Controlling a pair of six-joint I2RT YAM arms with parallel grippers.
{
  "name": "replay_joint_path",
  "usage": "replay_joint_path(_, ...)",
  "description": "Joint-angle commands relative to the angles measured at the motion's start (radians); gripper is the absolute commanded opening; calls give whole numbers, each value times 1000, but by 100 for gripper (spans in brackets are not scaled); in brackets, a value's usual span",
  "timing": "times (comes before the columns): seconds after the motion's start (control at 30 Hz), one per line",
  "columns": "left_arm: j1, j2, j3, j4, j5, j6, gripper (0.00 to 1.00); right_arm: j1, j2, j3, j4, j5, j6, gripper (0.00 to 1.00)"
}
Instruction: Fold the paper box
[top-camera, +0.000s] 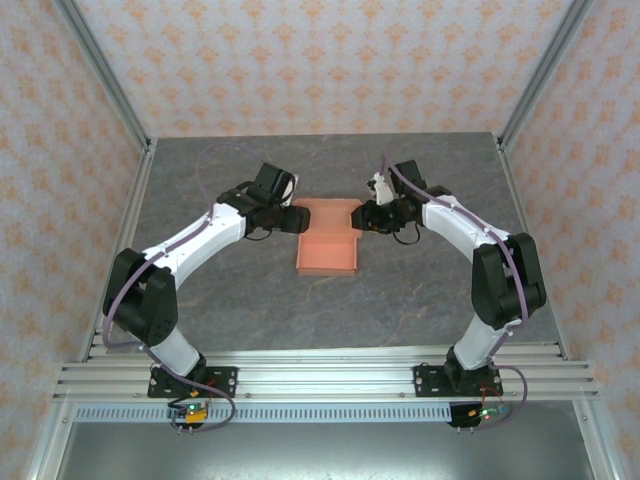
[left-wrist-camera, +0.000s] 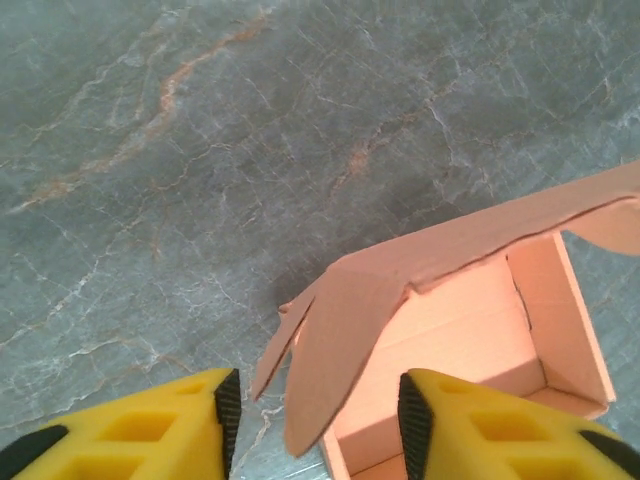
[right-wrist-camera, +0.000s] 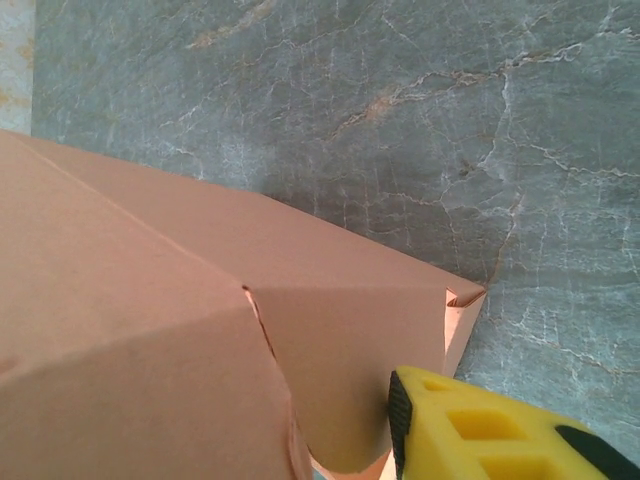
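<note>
Two tools flank the paper box (top-camera: 327, 240), which sits on the tabletop (top-camera: 230, 300) about midway across and a little toward the far side. The left tool (top-camera: 290, 218) is at its far left corner and the right tool (top-camera: 363, 216) at its far right corner.

The job looks partly done. In the left wrist view the card is no longer a flat sheet. A tray has taken shape, with a floor (left-wrist-camera: 450, 330) and upright walls around it. A long panel (left-wrist-camera: 500, 230) leans back from the opening instead of lying shut. A side flap (left-wrist-camera: 335, 370) hangs loose at the corner, bent but not tucked in.

The left tool's yellow fingers (left-wrist-camera: 200, 425) stand apart with that loose flap in the gap between them. They are not clamped on it.

From the right wrist, one yellow finger (right-wrist-camera: 480, 430) sits just beside the outer face of the card, near a creased corner. The other finger is hidden, so I cannot tell whether this tool is pinching the card or only resting against it.

By my reading, what is left is to press the corner flaps inward on both sides, bring the leaning panel down over the tray, and seat its tabs so the box holds its shape unaided.
</note>
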Motion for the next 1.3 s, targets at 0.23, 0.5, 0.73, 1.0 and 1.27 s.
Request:
replay_joint_path(0.23,-9,43,31,-6,-44,25,50,6,-35,7,22,28,21,40)
replay_joint_path(0.5,-29,72,23,38,-18,1,36,14,-41,-10,42,22,40,36)
replay_joint_path(0.73,-53,77,13,71,13,-52,23,24,-50,-30,73,31,60,32)
replay_joint_path(1.0,-93,47,-86,145,0,-131,22,36,-81,-104,113,51,82,31)
replay_joint_path(1.27,-136,-1,-217,230,-47,-184,23,37,-141,-244,192,48,111,31)
